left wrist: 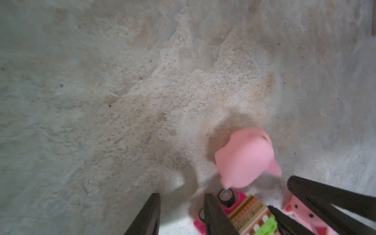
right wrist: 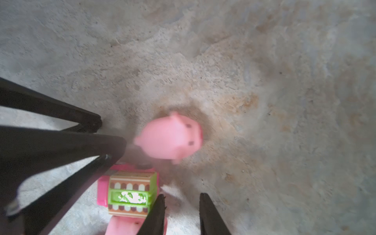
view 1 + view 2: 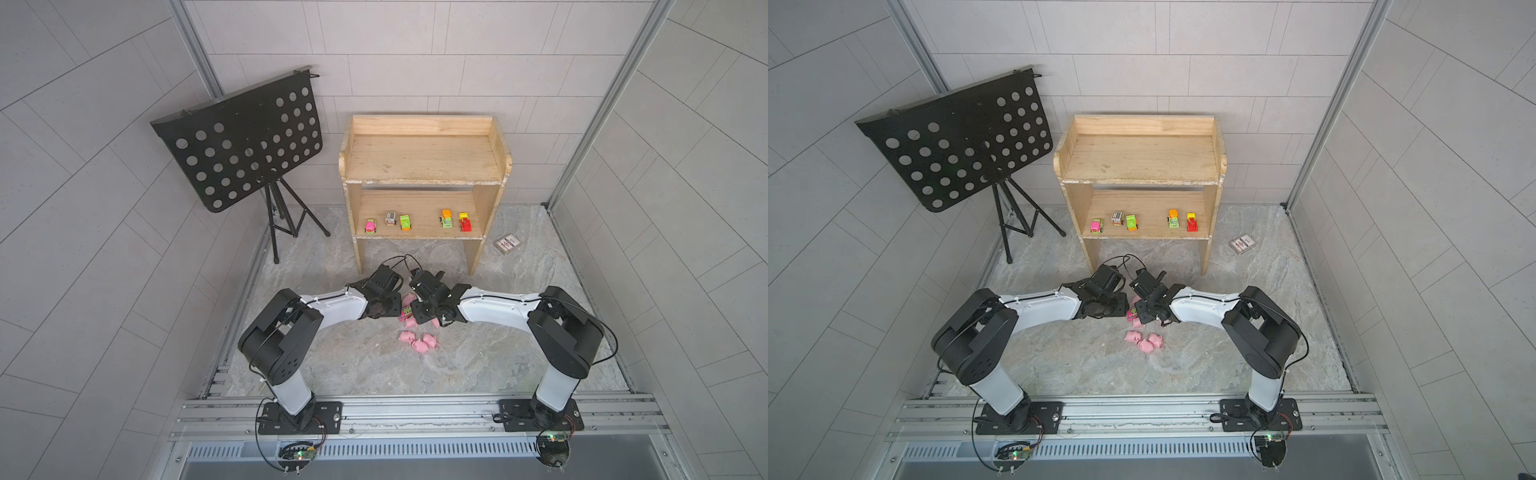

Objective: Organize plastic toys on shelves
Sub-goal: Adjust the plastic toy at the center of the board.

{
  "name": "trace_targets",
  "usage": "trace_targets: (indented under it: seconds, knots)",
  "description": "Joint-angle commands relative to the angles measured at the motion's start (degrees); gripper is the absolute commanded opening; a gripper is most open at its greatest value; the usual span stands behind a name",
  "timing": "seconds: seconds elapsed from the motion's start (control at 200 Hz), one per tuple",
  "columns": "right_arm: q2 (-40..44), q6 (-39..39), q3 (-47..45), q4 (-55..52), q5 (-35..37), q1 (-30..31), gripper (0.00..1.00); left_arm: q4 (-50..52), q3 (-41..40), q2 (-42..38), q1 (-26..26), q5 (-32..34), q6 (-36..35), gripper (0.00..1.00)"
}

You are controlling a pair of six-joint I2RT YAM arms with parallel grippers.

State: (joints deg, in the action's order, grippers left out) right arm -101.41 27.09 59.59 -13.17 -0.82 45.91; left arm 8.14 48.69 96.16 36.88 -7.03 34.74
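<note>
In both top views the shelves [image 3: 424, 124] are holding five vehicles along the lower board, running from the pink car [image 3: 370, 225] at frame left to the red-yellow truck [image 3: 465, 222] at right; the top board is sitting bare. Below them, at frame centre, the pigs [image 3: 417, 343] are lying loose on the surface [image 3: 353, 365], so I am judging the job about half done. The arms are hiding what the wrist views are showing: a striped vehicle [image 1: 250, 213] lying beside a pig [image 1: 246, 158] at lower right in the left one, at lower left in the right one. The left gripper [image 1: 181, 195] is hovering with fingers spread and empty; the right gripper [image 2: 182, 195] is hovering likewise, fingers apart, gripping nothing.
</note>
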Motion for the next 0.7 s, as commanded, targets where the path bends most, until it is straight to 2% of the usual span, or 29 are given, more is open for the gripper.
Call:
trace_targets:
  seconds: [0.0, 0.445, 0.695]
  knots:
    - [-0.94, 0.41, 1.11, 0.51, -1.4, 0.58, 0.32, 1.53, -2.31, -1.45, 0.35, 0.78, 0.77, 0.43]
    - [-3.23, 0.59, 3.61, 1.66, -4.96, 0.68, 0.33, 1.81, -4.54, -5.05, 0.3, -1.05, 0.77, 0.43]
    - [1.06, 0.31, 2.82, -0.57, 0.72, 0.36, 0.4, 6.45, -4.41, -9.25, 0.29, 3.29, -2.18, 0.47]
